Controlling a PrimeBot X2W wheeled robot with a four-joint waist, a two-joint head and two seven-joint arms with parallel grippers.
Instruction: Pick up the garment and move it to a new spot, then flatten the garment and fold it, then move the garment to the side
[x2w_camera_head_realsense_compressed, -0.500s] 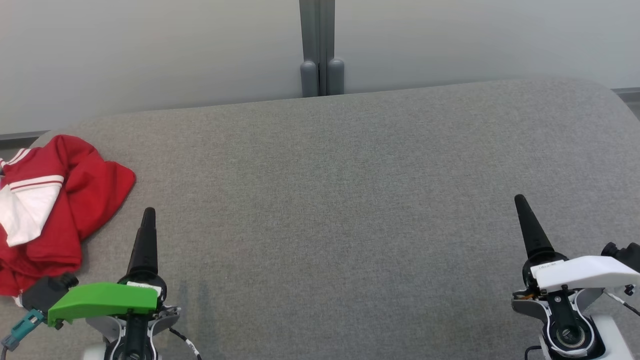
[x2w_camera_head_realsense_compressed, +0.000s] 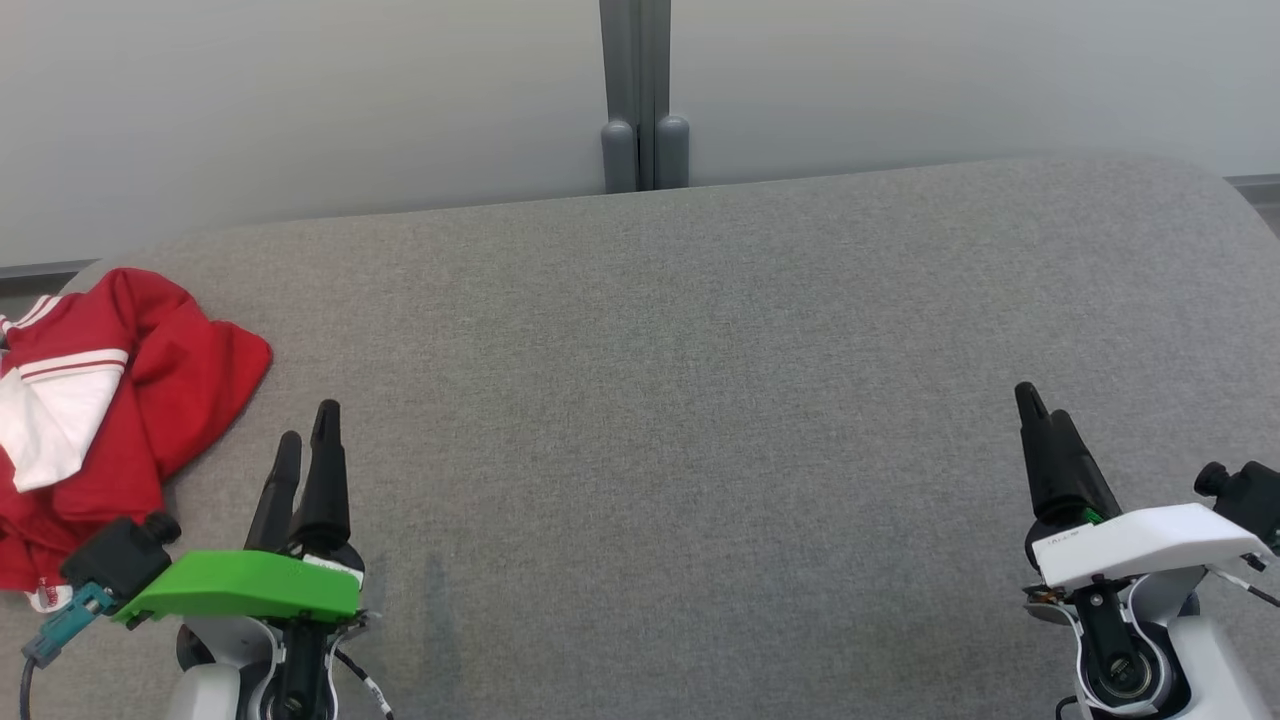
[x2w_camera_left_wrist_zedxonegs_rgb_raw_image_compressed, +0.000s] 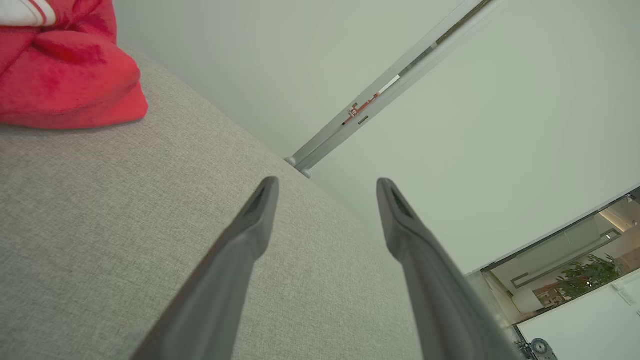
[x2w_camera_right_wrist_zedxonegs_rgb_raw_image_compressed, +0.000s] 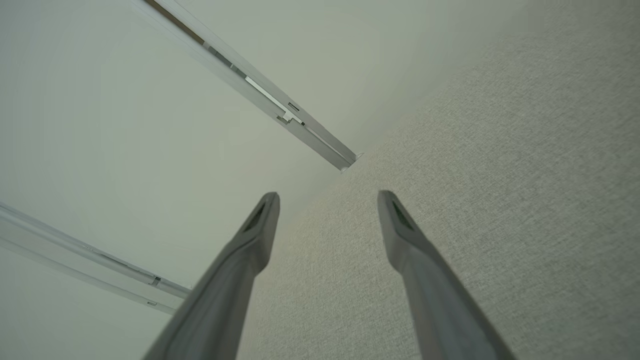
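The garment is a crumpled red top with white panels and stripes, lying at the far left edge of the grey padded surface. In the left wrist view the garment fills the top left corner. My left gripper hovers just right of the garment, open and holding nothing; its wide-apart fingers show in the left wrist view. My right gripper is over the right side of the surface, far from the garment, also open and holding nothing, with spread fingers.
A pale wall with a grey vertical post stands behind the surface's rear edge. The surface curves off at the right rear corner. Bare grey fabric stretches between the two grippers.
My left gripper has rolled and edged right and forward, so both fingers now show. The right gripper has also turned and shifted slightly left. The garment has not moved.
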